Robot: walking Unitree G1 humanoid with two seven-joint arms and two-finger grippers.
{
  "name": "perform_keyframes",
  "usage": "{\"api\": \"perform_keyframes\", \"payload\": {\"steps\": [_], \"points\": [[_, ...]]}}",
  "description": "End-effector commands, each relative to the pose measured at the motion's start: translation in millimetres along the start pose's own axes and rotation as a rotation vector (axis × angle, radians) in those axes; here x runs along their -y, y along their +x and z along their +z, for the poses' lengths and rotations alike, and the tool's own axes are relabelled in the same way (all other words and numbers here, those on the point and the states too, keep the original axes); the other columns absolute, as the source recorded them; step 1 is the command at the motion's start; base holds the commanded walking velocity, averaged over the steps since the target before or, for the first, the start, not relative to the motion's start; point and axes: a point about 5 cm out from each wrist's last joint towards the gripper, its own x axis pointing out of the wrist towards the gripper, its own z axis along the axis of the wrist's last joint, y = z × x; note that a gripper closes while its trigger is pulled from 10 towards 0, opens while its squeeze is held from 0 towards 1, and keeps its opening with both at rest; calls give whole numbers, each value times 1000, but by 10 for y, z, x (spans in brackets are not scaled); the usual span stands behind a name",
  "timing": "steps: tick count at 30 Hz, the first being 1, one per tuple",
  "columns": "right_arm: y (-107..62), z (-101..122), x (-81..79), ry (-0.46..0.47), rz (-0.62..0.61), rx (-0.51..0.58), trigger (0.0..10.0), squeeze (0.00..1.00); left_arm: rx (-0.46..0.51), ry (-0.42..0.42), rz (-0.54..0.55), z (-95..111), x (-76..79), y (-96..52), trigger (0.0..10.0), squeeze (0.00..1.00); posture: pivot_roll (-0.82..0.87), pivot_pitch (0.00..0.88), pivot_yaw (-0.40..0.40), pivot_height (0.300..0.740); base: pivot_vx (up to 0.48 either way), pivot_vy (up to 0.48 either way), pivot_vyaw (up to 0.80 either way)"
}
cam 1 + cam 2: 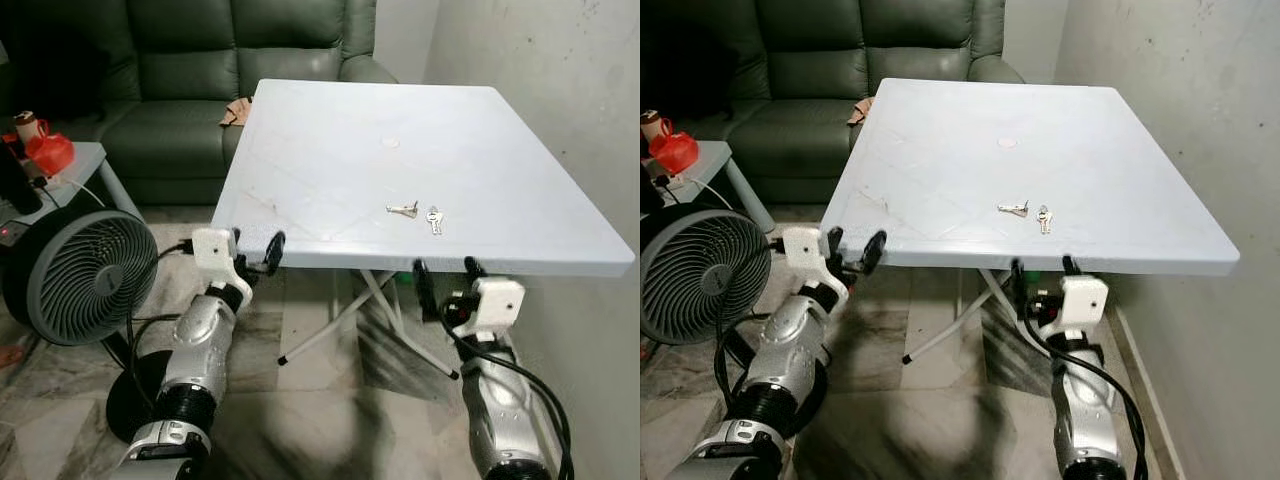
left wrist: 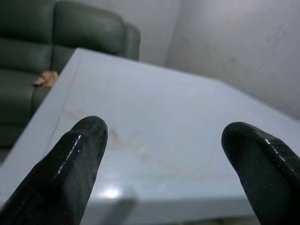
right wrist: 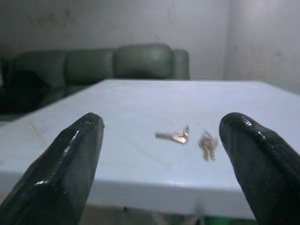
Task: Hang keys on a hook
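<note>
Two small silver things lie near the front edge of the pale blue table (image 1: 330, 130): a hook and a set of keys (image 1: 403, 210) just right of it. In the right wrist view the hook (image 3: 174, 136) and the keys lie ahead between the fingers. My right gripper (image 1: 445, 273) is open, just in front of the table's front edge, facing the keys. My left gripper (image 1: 253, 251) is open at the table's front left corner, holding nothing.
A dark green sofa (image 1: 200, 90) stands behind the table. A grey floor fan (image 1: 85, 275) is at the left, beside a side table (image 1: 85, 165) with a red object (image 1: 48, 152). A wall (image 1: 560, 90) runs close on the right. Folding table legs (image 1: 345, 320) stand below.
</note>
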Motion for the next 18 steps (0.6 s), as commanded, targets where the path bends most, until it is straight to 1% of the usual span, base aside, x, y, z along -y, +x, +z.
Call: {"api": "perform_keyframes", "payload": {"steps": [1, 2, 3, 4, 5, 6, 8, 10, 13, 18], "points": [[-25, 3, -26, 13, 11, -14, 10000, 0, -5, -25, 13, -7, -27, -47, 10000, 0, -31, 0, 1, 732, 0, 0, 0], [-100, -17, -40, 14, 17, -32, 10000, 0, -3, -38, 24, -4, -46, -104, 10000, 0, -31, 0, 0, 732, 0, 0, 0], [-136, -32, -41, 17, 18, -41, 10000, 0, -5, -39, 29, -10, -54, -127, 10000, 0, -29, 0, 0, 732, 0, 0, 0], [-243, -90, -31, 24, 8, -81, 10000, 0, -20, -42, 31, -45, -78, -204, 10000, 0, -25, 0, -2, 732, 0, 0, 0], [-243, -90, -31, 24, 8, -81, 10000, 0, -20, -42, 31, -45, -78, -204, 10000, 0, -25, 0, -2, 732, 0, 0, 0], [-306, -125, -26, 22, 6, -107, 10000, 0, -35, -29, 34, -70, -96, -251, 10000, 0, -25, 0, -2, 732, 0, 0, 0], [-343, -126, -25, 17, 7, -117, 10000, 0, -45, -30, 39, -83, -113, -288, 10000, 0, -23, 0, -2, 732, 0, 0, 0], [-353, -88, -27, 23, 0, -113, 10000, 0, -53, -19, 34, -75, -123, -323, 10000, 0, -24, 0, -1, 732, 0, 0, 0], [-323, -28, -37, 24, -2, -104, 10000, 0, -60, -32, 38, -49, -124, -346, 10000, 0, -26, 0, 2, 732, 0, 0, 0], [-269, 32, -51, 27, -3, -89, 10000, 0, -66, -28, 34, -34, -114, -343, 10000, 0, -27, 0, 2, 732, 0, 0, 0]]}}
